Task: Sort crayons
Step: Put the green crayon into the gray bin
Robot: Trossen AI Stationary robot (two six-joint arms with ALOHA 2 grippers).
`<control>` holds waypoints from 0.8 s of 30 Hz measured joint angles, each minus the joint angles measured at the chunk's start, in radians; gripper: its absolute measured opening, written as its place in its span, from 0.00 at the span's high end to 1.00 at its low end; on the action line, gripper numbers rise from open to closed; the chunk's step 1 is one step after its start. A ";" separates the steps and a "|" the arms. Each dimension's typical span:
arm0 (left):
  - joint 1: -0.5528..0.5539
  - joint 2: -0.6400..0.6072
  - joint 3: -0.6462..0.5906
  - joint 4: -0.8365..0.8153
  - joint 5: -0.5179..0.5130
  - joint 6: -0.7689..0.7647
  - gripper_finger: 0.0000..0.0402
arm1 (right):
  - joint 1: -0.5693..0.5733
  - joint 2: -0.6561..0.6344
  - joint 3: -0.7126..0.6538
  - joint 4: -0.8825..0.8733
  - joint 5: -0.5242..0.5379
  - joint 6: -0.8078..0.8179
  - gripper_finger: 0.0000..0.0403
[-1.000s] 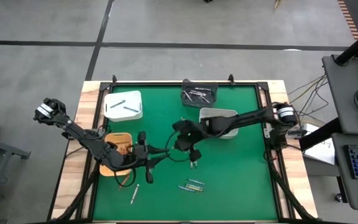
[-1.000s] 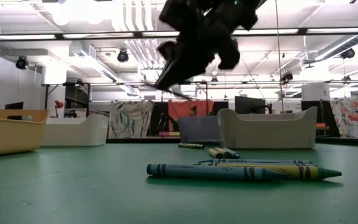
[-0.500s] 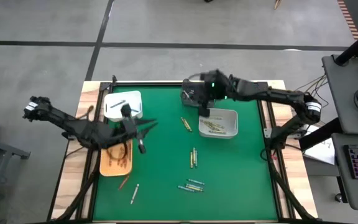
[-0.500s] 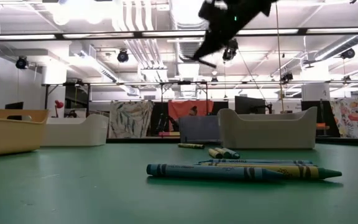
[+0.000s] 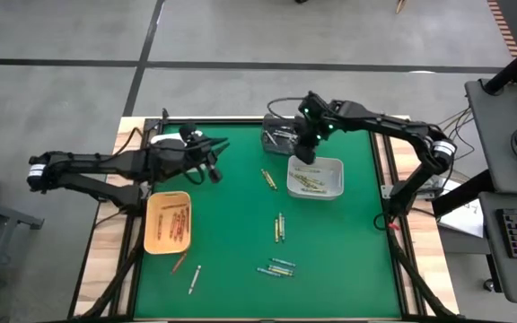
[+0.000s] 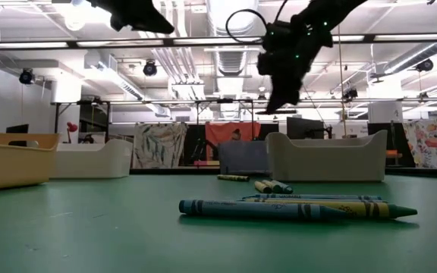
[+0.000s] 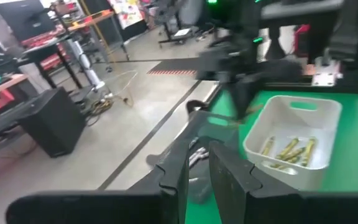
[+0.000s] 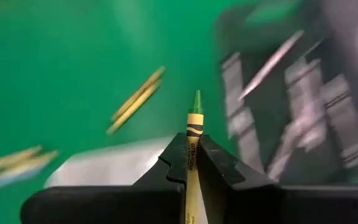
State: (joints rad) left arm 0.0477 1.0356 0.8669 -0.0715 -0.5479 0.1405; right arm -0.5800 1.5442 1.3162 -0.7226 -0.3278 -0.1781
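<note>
A: Start with the big things?

B: The green table (image 5: 330, 260) carries four trays: a white tray (image 5: 161, 141) at the far left, mostly under the left arm, a dark tray (image 5: 276, 141) at the far edge, a pale tray (image 5: 330, 169) just beside it holding yellowish crayons (image 5: 305, 184), and an orange tray (image 5: 155, 235) at the left with reddish crayons (image 5: 177, 222) in it.

A: And the arms?

B: The right gripper (image 5: 305, 154) hangs over the far left corner of the pale tray, next to the dark one. Its fingers are clamped on a yellow-wrapped, green-tipped crayon (image 8: 193, 134), tip pointing forward (the wrist view shows it plainly). The left gripper (image 5: 212, 169) is raised beside the white tray; its fingers (image 7: 179, 168) stand a narrow slit apart, and I cannot tell whether anything is between them.

A: Loose ones?

B: A pair at mid-table (image 5: 279, 226), one near the dark tray (image 5: 267, 178), a blue-green cluster (image 5: 276, 266) toward the front, and two sticks (image 5: 187, 272) in front of the orange tray.
</note>
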 joint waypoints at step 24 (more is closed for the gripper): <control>0.025 0.064 0.000 0.001 0.002 -0.010 0.89 | 0.153 -0.030 -0.275 -0.013 0.070 0.147 0.95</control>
State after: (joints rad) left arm 0.0731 1.0992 0.8669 -0.0704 -0.5461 0.1308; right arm -0.4265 1.5143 1.0407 -0.7353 -0.2583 -0.0308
